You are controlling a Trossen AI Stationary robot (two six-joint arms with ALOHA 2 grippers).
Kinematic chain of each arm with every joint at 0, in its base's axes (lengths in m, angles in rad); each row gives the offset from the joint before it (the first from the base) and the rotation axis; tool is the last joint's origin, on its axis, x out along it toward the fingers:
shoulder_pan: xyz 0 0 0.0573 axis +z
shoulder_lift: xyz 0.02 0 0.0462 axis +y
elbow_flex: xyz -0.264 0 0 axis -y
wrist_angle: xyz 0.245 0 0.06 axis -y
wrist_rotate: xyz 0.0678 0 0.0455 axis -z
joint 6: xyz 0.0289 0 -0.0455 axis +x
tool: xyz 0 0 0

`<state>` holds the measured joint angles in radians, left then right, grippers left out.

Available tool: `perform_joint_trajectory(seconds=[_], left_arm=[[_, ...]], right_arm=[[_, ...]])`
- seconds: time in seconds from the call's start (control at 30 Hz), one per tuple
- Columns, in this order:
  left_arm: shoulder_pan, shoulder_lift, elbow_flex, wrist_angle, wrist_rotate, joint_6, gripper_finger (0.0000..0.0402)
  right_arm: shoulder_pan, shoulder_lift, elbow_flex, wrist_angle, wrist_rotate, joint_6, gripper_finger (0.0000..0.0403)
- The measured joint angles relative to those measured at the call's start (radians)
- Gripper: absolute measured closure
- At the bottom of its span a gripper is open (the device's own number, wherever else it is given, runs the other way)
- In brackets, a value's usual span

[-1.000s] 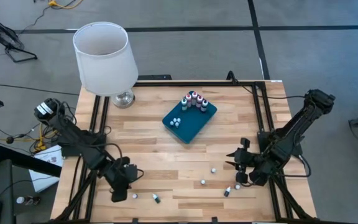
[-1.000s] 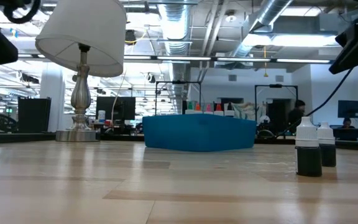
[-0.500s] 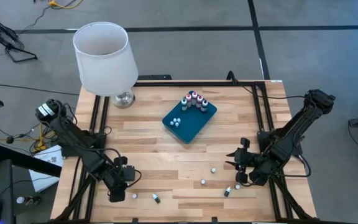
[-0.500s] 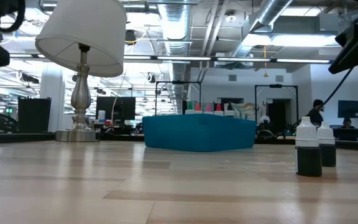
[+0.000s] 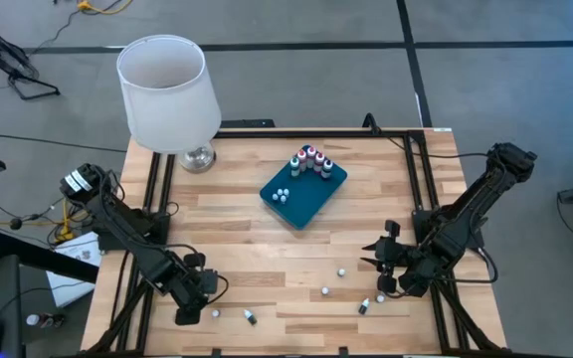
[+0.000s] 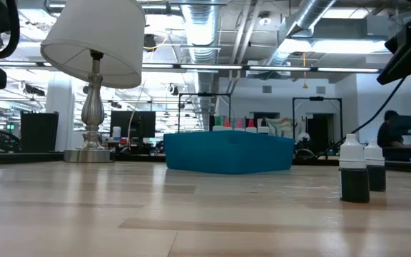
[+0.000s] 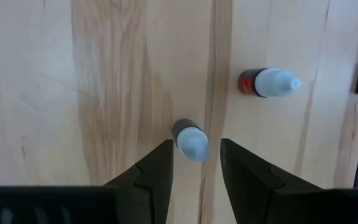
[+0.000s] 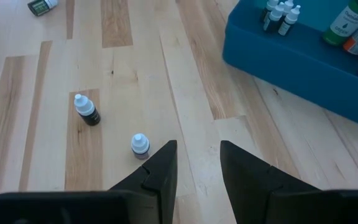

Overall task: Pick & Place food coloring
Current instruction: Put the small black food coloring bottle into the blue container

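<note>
Left arm reaches low toward the near-left corner of the bench; left tool [image 5: 189, 308] points straight down, fingers [image 7: 151, 177] parted. Right arm is folded at the near-right side, right tool [image 5: 374, 261] raised, its fingers [image 8: 160, 168] parted, holding nothing.

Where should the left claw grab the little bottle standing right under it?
Probably around the dark body just below the white cap. The standing bottle is upright on the table, so the left claw should drop straight down from above, one finger on each side. Its open fingers already flank it. The bottle lying on its side is clear of that path.
</note>
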<state>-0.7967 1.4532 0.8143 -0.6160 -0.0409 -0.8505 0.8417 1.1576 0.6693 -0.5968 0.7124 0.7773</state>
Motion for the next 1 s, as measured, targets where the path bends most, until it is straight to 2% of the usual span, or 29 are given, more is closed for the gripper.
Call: perform_joint_trajectory(seconds=[0.5, 1.0], left_arm=[[-0.002, 0.0, 0.0, 0.008, -0.047, 0.017, 0.0278], [-0.002, 0.007, -0.001, 0.004, -0.024, 0.018, 0.0278]], right_arm=[[0.0, 0.0, 0.0, 0.0, 0.0, 0.0, 0.0291], [0.0, 0.0, 0.0, 0.001, 0.0, 0.001, 0.0291]])
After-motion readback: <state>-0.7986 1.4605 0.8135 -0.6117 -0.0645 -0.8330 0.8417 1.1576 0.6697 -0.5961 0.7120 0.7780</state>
